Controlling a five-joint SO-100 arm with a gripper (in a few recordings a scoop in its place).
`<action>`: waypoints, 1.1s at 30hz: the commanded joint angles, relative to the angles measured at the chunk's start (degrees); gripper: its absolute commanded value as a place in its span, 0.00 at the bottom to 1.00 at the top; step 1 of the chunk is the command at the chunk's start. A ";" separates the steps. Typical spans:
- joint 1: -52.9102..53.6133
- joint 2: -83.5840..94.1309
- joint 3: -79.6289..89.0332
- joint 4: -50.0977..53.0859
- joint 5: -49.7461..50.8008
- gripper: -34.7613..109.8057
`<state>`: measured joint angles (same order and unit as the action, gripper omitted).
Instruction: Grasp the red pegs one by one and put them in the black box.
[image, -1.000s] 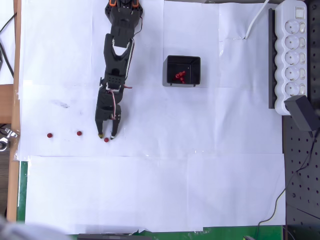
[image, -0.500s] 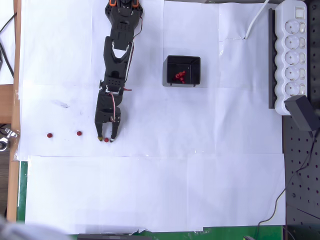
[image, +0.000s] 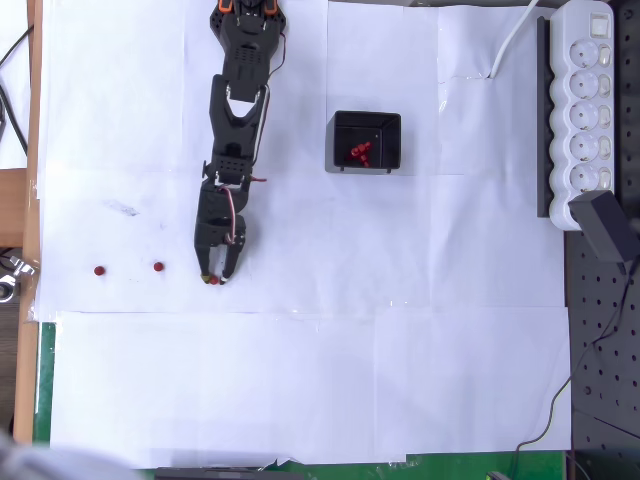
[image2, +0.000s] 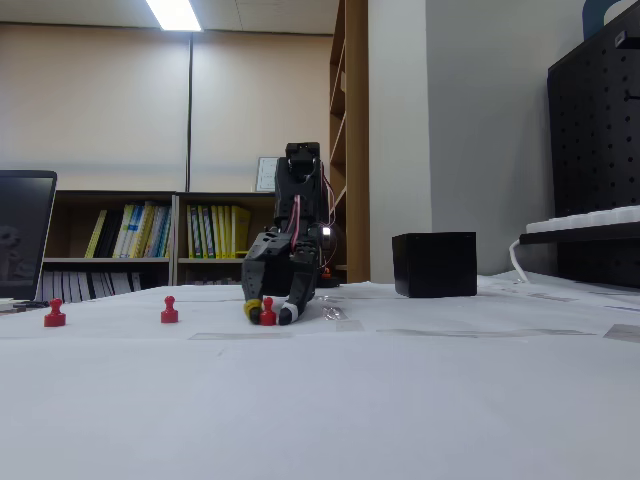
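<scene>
Narrowing since a second ago, gripper (image: 213, 277) nearly closed around one red peg (image2: 267, 312) left of black box (image: 366, 142); needing centred squeeze before lifting.

Fingers narrowing round a peg
The gripper (image: 214, 277), lower left of the overhead view, has closed in round the red peg (image: 213, 280)

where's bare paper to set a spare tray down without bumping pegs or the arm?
Overhead view: the whole lower half of the white paper, below the gripper, is bare, as is the stretch right of the arm between the black box and the power strip. Crowded: left-centre, where three red pegs line up by the gripper.
</scene>
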<state>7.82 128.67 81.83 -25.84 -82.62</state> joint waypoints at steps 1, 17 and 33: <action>0.88 0.00 0.53 -0.44 -0.79 0.24; -3.69 -38.67 8.79 77.61 -18.90 0.24; -48.78 -52.73 32.34 126.65 -50.98 0.24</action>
<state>-33.49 79.37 111.62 101.43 -128.58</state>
